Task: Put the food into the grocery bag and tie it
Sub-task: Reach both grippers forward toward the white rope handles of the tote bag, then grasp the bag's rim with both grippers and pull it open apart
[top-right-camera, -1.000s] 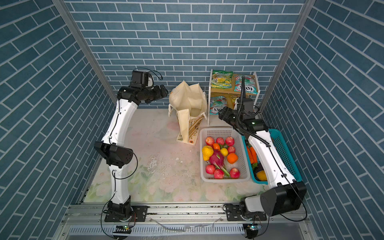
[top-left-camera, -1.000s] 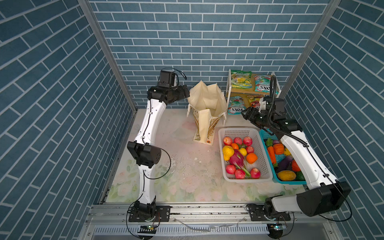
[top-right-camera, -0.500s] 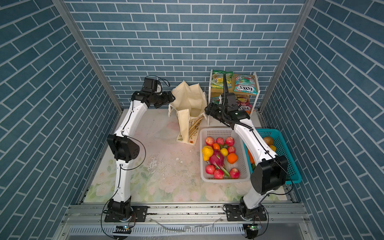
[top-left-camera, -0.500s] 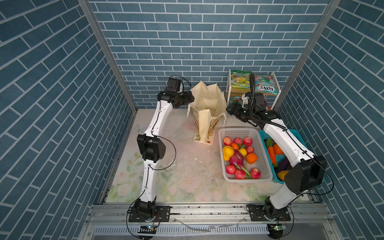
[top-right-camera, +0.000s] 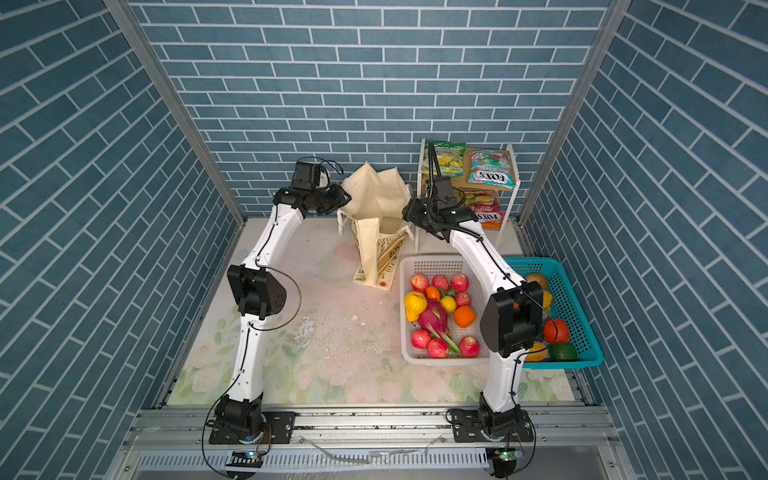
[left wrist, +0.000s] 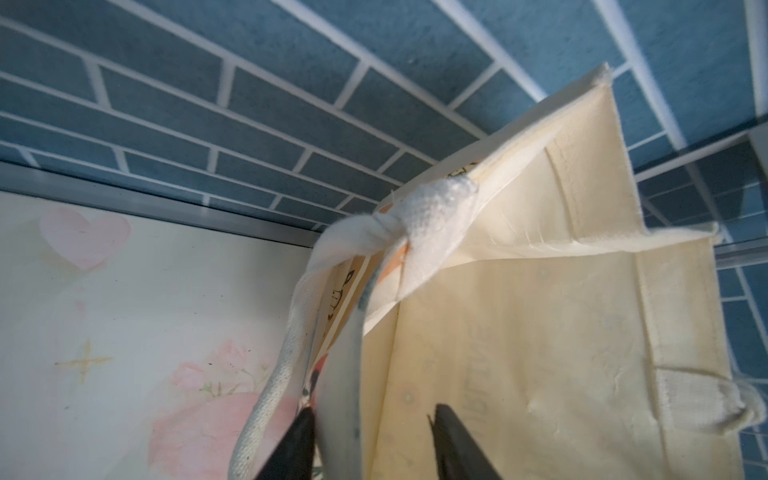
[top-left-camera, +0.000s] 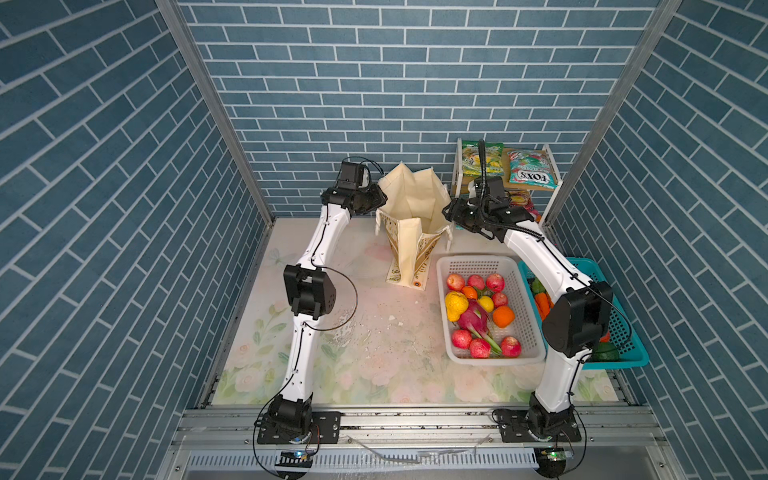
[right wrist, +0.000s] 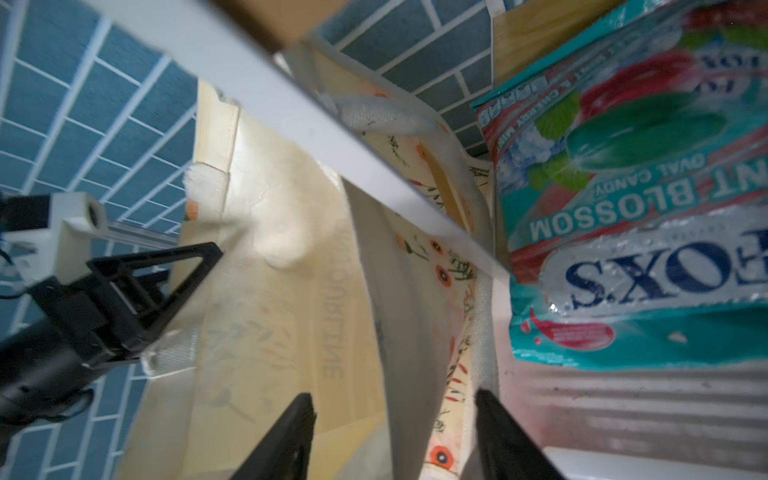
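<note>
Two slim robot arms, white shells with black joints.

The left arm point(top-left-camera: 330, 232) and the right arm point(top-left-camera: 536, 253) have smooth white links with small dark screws, and each has a big rounded black elbow housing point(top-left-camera: 309, 291). A thin black cable point(top-left-camera: 355, 299) runs along the white links and makes a loop at the left elbow. A thicker black cable point(top-left-camera: 482, 162) leaves the right wrist. The black base plates point(top-left-camera: 328, 428) carry silver screws. A black camera box point(top-left-camera: 351, 176) sits on the left wrist. The left gripper point(left wrist: 370, 409) and the right gripper point(right wrist: 392, 392) have matte black, wedge-shaped fingers point(left wrist: 297, 444).
</note>
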Controlling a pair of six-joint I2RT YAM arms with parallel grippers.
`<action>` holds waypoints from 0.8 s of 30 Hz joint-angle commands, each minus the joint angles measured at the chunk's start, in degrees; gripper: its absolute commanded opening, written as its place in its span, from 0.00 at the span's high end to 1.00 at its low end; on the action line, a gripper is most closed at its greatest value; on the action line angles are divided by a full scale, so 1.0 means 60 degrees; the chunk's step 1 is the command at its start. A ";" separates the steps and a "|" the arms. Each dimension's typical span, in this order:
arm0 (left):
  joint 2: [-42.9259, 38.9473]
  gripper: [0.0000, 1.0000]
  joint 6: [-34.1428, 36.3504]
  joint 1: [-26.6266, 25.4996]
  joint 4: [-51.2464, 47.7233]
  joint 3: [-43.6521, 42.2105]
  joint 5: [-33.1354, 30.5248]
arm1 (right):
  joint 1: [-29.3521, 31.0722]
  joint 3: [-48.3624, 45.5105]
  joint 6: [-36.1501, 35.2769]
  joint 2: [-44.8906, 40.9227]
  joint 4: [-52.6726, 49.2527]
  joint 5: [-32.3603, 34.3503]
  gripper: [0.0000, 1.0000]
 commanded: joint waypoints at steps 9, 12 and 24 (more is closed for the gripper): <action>-0.1940 1.00 0.0877 0.0122 -0.1057 -0.1077 0.0085 | 0.0759 0.1988 -0.0537 0.0455 -0.1799 0.0614 1.00; -0.3642 1.00 0.1210 0.0116 -0.0947 -0.2946 -0.0060 | 0.1264 0.2421 -0.0839 0.0036 -0.2523 0.1188 1.00; -1.0460 1.00 0.1563 -0.0104 -0.1195 -0.9629 -0.0780 | 0.3050 0.0800 -0.0565 -0.2564 -0.3367 0.1910 1.00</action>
